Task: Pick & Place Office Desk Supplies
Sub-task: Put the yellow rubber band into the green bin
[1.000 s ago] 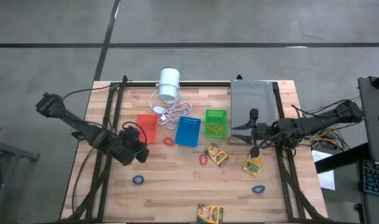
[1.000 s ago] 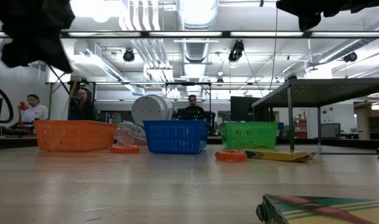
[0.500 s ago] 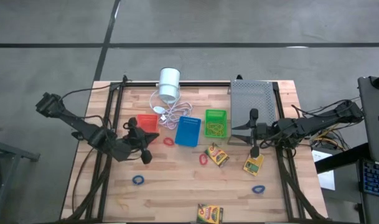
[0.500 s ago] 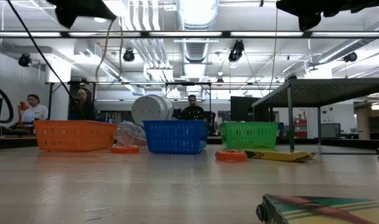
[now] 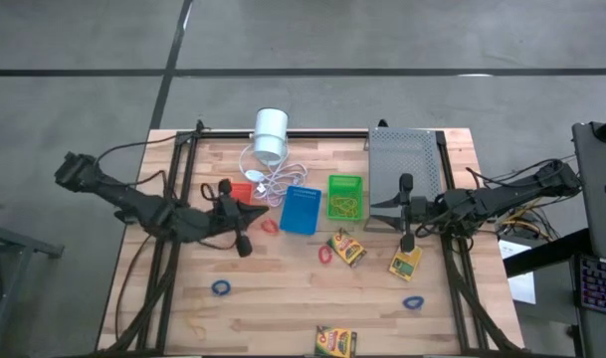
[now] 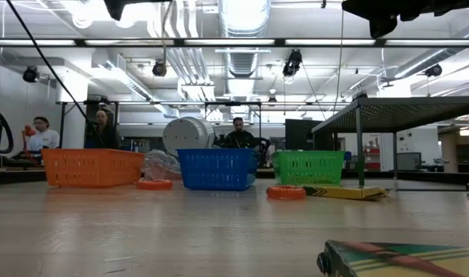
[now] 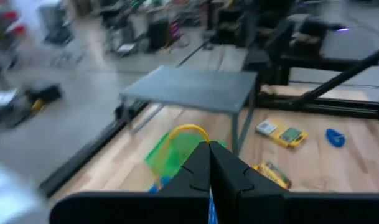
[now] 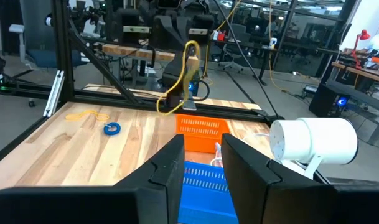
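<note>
In the last second my left arm has swung round. Its gripper was low over the bare boards in front of the red-orange basket (image 5: pixel 239 190), and now it points out across the table toward the row of baskets. In the low view the dark bulk that filled the upper left corner has lifted almost out of the picture.

The left gripper (image 7: pixel 209 155) has its fingers pressed together on a tan rubber band (image 7: pixel 188 132), and the loop hangs free beyond the tips. From the right wrist camera I see that band (image 8: pixel 180 87) dangling in the air above the red-orange basket (image 8: pixel 201 127), touching nothing. So I judge the pick done and the carry under way.

The green basket (image 5: pixel 345 196) seems to hold yellowish loops already, so I take it as the likely target. That means crossing over the blue basket (image 5: pixel 303 209) before letting go. A drop from this height could bounce the band out, so I would lower first.

The right gripper (image 5: pixel 375 215) waits beside the green basket, its fingers spread and holding nothing.

Still loose on the boards are two red rubber bands (image 5: pixel 270 226), two blue rubber bands (image 5: pixel 221 287) and three crayon boxes (image 5: pixel 347 249).
</note>
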Tool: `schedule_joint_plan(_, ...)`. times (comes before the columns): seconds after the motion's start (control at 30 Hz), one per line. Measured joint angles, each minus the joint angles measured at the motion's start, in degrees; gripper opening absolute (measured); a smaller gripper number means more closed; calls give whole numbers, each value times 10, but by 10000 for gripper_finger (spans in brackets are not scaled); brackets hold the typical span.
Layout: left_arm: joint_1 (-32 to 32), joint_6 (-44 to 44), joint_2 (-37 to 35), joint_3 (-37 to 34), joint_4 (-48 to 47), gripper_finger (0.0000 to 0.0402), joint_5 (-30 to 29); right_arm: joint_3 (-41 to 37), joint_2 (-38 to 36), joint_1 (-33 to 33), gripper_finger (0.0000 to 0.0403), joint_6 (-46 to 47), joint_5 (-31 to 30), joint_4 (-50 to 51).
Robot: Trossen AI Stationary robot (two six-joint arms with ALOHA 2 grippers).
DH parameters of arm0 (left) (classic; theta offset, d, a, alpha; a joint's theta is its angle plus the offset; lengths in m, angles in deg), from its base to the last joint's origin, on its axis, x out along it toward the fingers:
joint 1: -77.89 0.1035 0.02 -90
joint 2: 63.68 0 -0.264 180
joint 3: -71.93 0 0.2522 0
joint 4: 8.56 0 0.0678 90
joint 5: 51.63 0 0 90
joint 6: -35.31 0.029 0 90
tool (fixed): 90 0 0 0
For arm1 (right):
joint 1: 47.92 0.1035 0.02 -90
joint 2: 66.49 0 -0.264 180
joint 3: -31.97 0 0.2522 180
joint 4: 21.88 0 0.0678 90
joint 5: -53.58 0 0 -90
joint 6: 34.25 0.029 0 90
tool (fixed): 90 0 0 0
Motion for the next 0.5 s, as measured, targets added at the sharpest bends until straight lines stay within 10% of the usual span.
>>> schedule_joint_plan(0.5,295,97,140,6,229,2,488,0,0,0,95,0,0,3)
